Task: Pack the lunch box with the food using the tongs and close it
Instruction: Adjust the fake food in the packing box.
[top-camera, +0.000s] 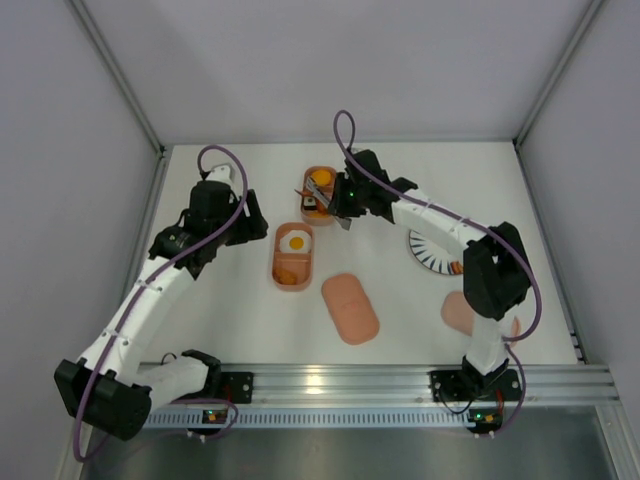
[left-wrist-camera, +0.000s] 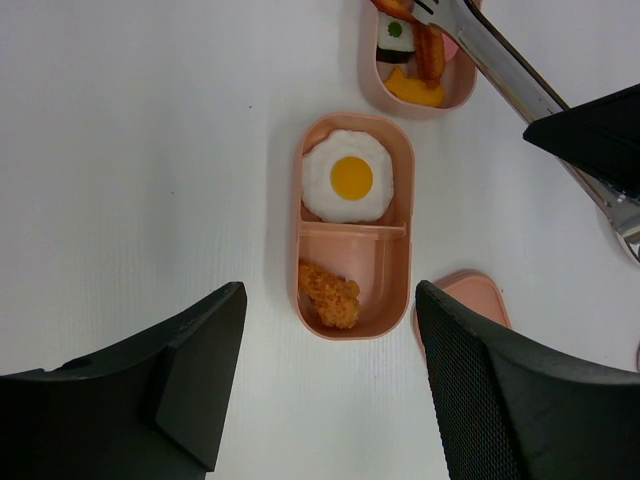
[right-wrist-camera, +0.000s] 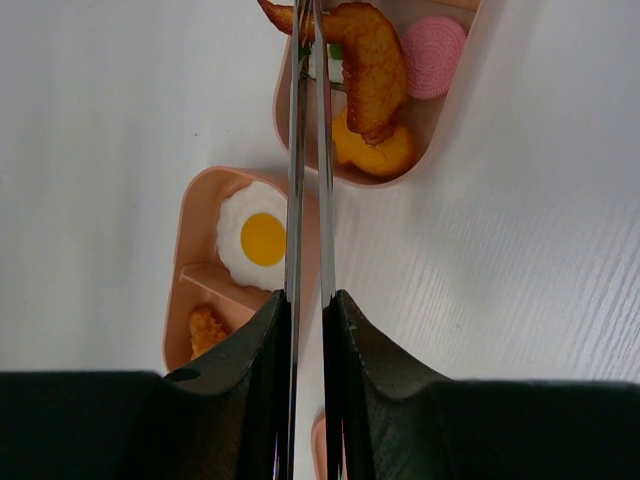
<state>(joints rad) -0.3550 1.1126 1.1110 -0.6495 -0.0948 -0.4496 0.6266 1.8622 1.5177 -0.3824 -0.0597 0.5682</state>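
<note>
The right gripper (right-wrist-camera: 308, 310) is clamped narrowly on the tongs (right-wrist-camera: 308, 150), whose tips are over the far lunch box tray (left-wrist-camera: 418, 113) near the table's (top-camera: 230, 310) far edge. The left gripper (left-wrist-camera: 330, 290), wide open and empty, hangs to the left of the fried egg (left-wrist-camera: 348, 178).

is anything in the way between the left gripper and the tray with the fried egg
Nothing visible. The left gripper hangs open beside the near tray, whose fried egg and breaded piece show unobstructed between its fingers in the wrist view. The tongs reach over the far tray only.
</note>
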